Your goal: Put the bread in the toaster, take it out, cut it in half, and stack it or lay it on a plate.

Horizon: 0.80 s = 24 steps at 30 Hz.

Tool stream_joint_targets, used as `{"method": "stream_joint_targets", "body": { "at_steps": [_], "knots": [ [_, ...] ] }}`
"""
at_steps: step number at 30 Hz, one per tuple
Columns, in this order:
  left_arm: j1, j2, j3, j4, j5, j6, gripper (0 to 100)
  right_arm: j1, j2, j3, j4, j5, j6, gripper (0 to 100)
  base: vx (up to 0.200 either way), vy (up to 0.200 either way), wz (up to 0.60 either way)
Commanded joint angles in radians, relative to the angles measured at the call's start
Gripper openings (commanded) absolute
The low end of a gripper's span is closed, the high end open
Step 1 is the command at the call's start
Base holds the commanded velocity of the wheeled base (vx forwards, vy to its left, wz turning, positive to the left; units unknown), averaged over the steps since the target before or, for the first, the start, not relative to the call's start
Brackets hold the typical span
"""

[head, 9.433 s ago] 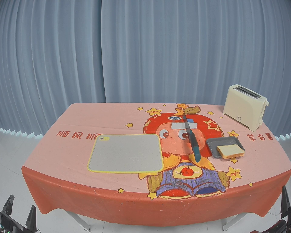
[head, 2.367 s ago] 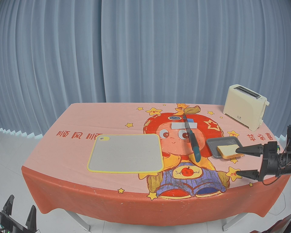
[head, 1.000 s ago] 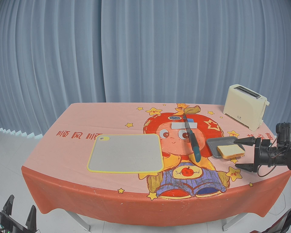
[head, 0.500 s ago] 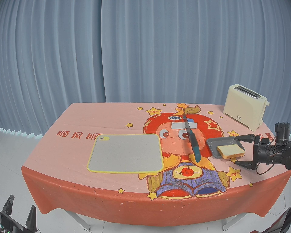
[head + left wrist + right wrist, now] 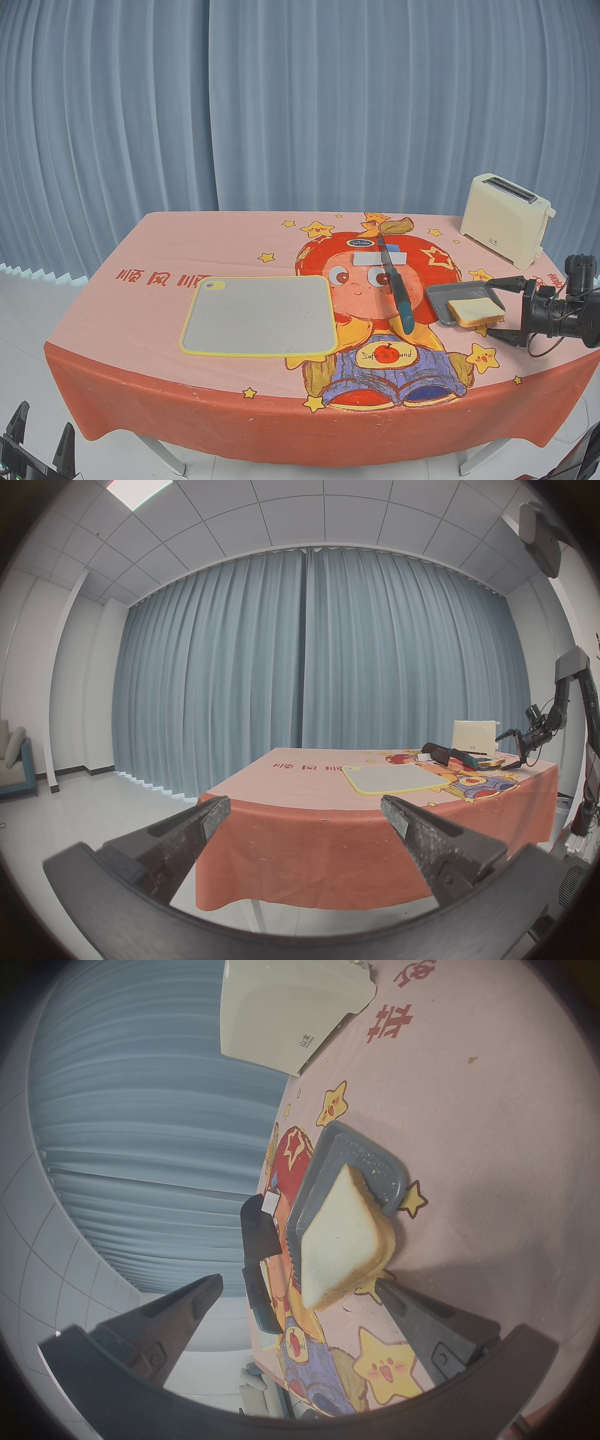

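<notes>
The bread (image 5: pixel 476 310) lies flat on a grey plate (image 5: pixel 451 290) at the right side of the head view, a little below the toaster (image 5: pixel 506 219). One corner of the slice hangs over the plate's rim, toward the tablecloth (image 5: pixel 187 250). The right gripper (image 5: pixel 494 308) is at the right edge of the same view, turned sideways, with its jaws wide apart, one finger on each side of the slice. I cannot see that they touch it.

I think the grasp is where it can go wrong. The slice is thin and lies low, so if the fingers close too high they may slide over the crust and only push it. If they close too low, one finger may catch the rim and drag the plate, or wrinkle the cloth. The bread looks soft, and a hard squeeze could crush or fold it, so that it would enter the narrow toaster slot badly.

The left gripper (image 5: pixel 305 804) hangs low at the lower left corner of the head view, well apart from the table, jaws apart and empty.
</notes>
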Motion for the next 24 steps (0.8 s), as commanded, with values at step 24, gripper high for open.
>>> {"method": "stream_joint_targets", "body": {
  "at_steps": [24],
  "knots": [
    [0.0,0.002,0.018,0.0,0.0,-0.001,100,-0.02,0.038,-0.048,-0.001,-0.002,0.062,100,0.0,0.0,0.0]
  ]
}}
